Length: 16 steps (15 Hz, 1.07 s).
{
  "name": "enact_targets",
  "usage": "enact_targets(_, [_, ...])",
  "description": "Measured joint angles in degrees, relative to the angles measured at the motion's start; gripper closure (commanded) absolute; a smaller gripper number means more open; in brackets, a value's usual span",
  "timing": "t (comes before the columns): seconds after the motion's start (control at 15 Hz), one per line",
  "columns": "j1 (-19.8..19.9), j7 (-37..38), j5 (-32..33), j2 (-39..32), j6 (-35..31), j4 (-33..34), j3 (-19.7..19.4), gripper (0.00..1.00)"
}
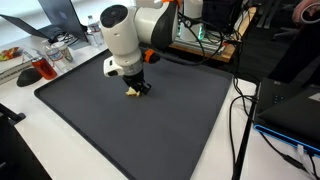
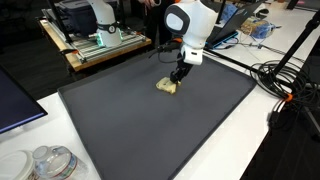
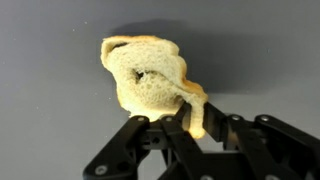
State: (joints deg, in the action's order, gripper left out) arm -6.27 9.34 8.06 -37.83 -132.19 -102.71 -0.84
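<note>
- One robot arm [image 1: 125,35], white with black joints, reaches down over one large dark grey mat [image 1: 150,135]; both exterior views show it.
- One gripper [image 1: 139,86] with two black fingers [image 3: 176,128] hangs at the end of the arm, low over the mat.
- One piece of bread [image 3: 148,78], pale yellow with a darker crust and crumpled into a lumpy shape, is the only thing on the mat.
- The bread rests on the far half of the mat in an exterior view [image 1: 132,92], well away from every edge.
- In an exterior view [image 2: 168,87] the bread lies just below and to one side of the gripper [image 2: 178,75], touching its tips.
- In the wrist view the gripper [image 3: 196,122] comes in from the bottom edge, and most of the bread lies beyond the fingertips, towards the top of the picture.
- The two fingers are drawn close together, pinching a thin flap at the bread's near edge between them.
- The rest of the bread is crumpled, outside the fingers.
- A bundle of black cables [image 2: 285,80] lies on the white table [image 2: 230,150] beside the mat; I cannot count them.
</note>
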Motion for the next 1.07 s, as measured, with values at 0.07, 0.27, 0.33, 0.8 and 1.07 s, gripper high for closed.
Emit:
enact_targets(0.07, [-0.01,-0.01,0.01,0.09,0.01,0.00,0.00,0.52])
enact_targets(0.27, [-0.14,-0.01,0.47,1.17,0.74,-0.06,-0.03,0.31])
enact_targets(0.33, [-0.25,-0.01,0.87,1.69,1.20,-0.07,-0.06,0.23])
enact_targets(0.8, [-2.12,0.59,1.93,4.86,5.47,0.13,-0.12,0.00])
enact_targets(1.07, [-4.73,2.31,3.31,5.63,10.73,2.71,-0.08,0.00])
